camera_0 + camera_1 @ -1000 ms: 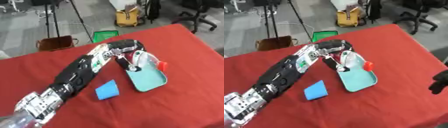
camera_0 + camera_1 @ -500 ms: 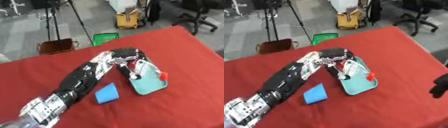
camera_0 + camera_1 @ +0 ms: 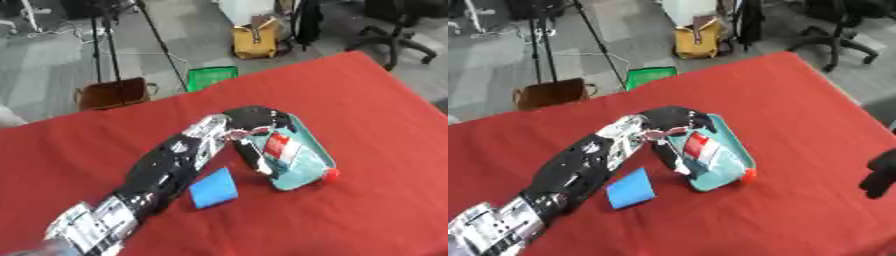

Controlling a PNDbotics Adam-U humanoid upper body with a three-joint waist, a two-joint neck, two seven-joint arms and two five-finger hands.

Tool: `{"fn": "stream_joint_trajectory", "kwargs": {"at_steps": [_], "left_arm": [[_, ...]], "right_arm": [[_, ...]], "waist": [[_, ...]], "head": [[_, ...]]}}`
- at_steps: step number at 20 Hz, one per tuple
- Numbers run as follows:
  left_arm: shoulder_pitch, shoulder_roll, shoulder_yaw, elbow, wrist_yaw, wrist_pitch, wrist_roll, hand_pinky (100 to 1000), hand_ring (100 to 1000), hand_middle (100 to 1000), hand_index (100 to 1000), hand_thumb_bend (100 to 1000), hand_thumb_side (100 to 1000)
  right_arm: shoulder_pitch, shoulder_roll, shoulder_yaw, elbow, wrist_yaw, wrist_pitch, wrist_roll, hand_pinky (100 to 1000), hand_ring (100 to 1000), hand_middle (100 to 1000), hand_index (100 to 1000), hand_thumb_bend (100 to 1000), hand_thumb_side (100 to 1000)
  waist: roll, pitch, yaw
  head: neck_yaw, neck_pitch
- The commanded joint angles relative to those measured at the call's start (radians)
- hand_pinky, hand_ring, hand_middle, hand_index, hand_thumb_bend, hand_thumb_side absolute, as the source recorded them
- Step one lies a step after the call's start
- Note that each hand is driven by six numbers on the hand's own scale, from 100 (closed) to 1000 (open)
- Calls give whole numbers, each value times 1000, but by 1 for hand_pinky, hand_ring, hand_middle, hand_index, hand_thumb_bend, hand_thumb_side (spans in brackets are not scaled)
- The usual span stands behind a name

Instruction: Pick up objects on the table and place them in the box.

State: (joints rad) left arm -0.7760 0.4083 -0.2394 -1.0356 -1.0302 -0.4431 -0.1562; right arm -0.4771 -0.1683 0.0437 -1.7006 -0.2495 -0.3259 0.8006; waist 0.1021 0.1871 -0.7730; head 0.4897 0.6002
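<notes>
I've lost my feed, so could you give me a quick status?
Left hand over teal box, bottle inside. Right hand idle. Blue object beside box.

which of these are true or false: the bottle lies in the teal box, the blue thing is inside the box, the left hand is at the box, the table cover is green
1. The bottle lies in the teal box: true.
2. The blue thing is inside the box: false, it lies on the red table cover beside the box.
3. The left hand is at the box: true, over its far end.
4. The table cover is green: false, it is red.
</notes>
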Motion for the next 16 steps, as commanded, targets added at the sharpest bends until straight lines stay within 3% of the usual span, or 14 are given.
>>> {"fn": "stream_joint_trajectory", "kwargs": {"at_steps": [1, 5, 10, 11, 14, 15, 16], "left_arm": [[-9, 29, 40, -55, 2, -6, 54, 763, 843, 810, 881, 722, 378], [18, 102, 86, -230, 198, 41, 99, 742, 855, 815, 876, 755, 298], [64, 170, 132, -454, 441, 123, 91, 726, 859, 819, 873, 762, 266], [94, 182, 140, -517, 509, 120, 96, 678, 861, 808, 867, 700, 301], [202, 235, 164, -702, 804, 140, 61, 669, 864, 810, 868, 676, 325], [242, 248, 168, -739, 878, 155, 37, 648, 875, 814, 868, 609, 444], [291, 259, 170, -772, 945, 167, 11, 648, 875, 814, 868, 609, 444]], "right_arm": [[-4, -8, -6, -14, 0, -109, 106, 606, 549, 682, 765, 171, 488], [11, -16, -16, -2, 6, -117, 106, 607, 549, 682, 766, 171, 488], [20, -20, -24, 12, 9, -131, 106, 607, 549, 682, 766, 170, 488], [20, -23, -31, 15, 8, -134, 106, 609, 551, 683, 766, 170, 487], [22, -34, -49, 26, 5, -144, 106, 609, 551, 683, 766, 170, 487], [23, -41, -52, 29, 6, -147, 106, 609, 551, 683, 766, 169, 487], [26, -50, -57, 34, 8, -150, 106, 609, 551, 683, 766, 169, 487]], "waist": [[-20, -19, 14], [-38, -29, 50], [-60, -35, 84], [-71, -37, 108], [-85, -43, 155], [-86, -46, 174], [-87, -50, 194]], "head": [[-6, -10], [-35, -11], [-65, -13], [-79, -11], [-106, -7], [-112, -5], [-124, -1]]}}
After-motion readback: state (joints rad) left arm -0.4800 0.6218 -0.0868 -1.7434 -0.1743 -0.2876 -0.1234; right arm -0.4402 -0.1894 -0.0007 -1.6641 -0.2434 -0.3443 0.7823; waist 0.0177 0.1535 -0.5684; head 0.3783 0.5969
